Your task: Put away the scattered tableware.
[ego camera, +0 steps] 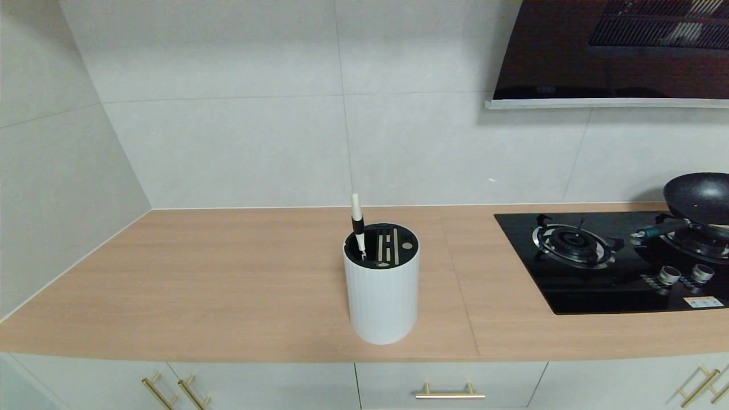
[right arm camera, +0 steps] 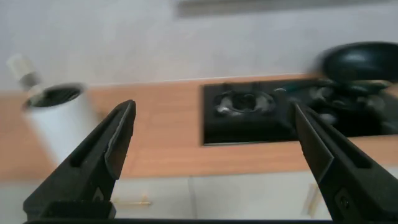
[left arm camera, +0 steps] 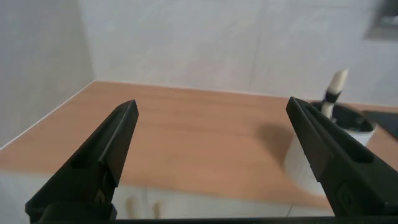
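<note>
A utensil (ego camera: pixel 357 225) with a white-and-black handle stands upright in a slot of the white cylindrical holder (ego camera: pixel 380 296), at the centre of the frame on the wooden counter (ego camera: pixel 228 273). As it is the one piece of tableware in sight and it is stowed, the tidying looks finished or very nearly so. The left pincer (left arm camera: pixel 211 107) and the right pincer (right arm camera: pixel 212 111) are both spread wide and hold nothing. A black gas hob (ego camera: pixel 598 267) and a dark wok (ego camera: pixel 697 196) sit at the right of the frame, well apart from the holder, beneath a range hood (ego camera: pixel 615 51) at upper right. The way to the holder looks open.
</note>
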Tool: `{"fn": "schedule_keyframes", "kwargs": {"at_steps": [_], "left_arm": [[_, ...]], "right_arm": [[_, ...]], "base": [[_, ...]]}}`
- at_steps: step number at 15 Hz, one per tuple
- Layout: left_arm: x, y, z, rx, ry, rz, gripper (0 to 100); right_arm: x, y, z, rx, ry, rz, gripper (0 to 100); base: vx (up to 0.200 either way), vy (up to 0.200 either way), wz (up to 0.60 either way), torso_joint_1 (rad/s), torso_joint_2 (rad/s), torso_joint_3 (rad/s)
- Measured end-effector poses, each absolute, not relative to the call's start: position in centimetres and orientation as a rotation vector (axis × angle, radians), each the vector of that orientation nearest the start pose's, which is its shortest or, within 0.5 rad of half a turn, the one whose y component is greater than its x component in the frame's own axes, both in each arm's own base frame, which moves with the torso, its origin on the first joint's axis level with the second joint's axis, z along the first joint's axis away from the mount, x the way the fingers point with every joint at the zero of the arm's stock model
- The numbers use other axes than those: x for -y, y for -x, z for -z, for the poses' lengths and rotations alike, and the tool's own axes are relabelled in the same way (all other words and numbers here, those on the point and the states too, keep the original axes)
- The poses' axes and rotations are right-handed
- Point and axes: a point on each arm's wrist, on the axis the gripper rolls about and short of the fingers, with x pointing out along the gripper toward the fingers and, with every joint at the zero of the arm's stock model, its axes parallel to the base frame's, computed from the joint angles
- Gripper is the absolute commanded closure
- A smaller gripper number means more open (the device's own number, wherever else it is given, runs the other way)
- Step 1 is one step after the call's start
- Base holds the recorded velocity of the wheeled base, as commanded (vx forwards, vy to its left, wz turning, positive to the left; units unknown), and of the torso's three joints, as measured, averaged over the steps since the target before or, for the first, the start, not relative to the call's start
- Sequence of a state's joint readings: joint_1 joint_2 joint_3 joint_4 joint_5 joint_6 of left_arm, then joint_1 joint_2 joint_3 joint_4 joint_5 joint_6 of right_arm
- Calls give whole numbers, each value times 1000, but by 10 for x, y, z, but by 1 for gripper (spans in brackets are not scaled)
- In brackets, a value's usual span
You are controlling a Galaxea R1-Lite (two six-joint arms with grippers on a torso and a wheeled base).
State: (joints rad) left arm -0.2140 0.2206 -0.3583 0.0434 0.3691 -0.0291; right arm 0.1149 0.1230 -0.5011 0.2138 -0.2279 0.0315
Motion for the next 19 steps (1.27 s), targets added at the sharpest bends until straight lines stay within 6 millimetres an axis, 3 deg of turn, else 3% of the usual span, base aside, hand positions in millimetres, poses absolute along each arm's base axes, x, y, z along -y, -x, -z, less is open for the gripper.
{"fn": "schedule_keyframes", "kwargs": {"at_steps": [4, 7, 9, 11, 14, 19], "left_arm": [[-12, 42, -156, 153, 80, -326, 0], [-9, 36, -122, 138, 53, -391, 0], [-7, 27, -94, 81, 29, -318, 0], [-5, 24, -83, 46, 18, -219, 0], [0, 23, -76, 3, -11, -12, 0], [0, 23, -75, 0, -10, -7, 0]], "right_arm": [[5, 59, -155, 160, -23, 151, 0], [3, 43, -129, 170, -3, 152, 0], [2, 30, -106, 167, 8, 99, 0], [1, 24, -84, 52, 15, 67, 0], [0, 23, -77, 7, 23, -11, 0], [-1, 23, -76, -1, 20, -18, 0]], "base": [[0, 0, 0, 0, 0, 0], [0, 0, 0, 0, 0, 0], [0, 0, 0, 0, 0, 0], [0, 0, 0, 0, 0, 0], [0, 0, 0, 0, 0, 0], [0, 0, 0, 0, 0, 0]]}}
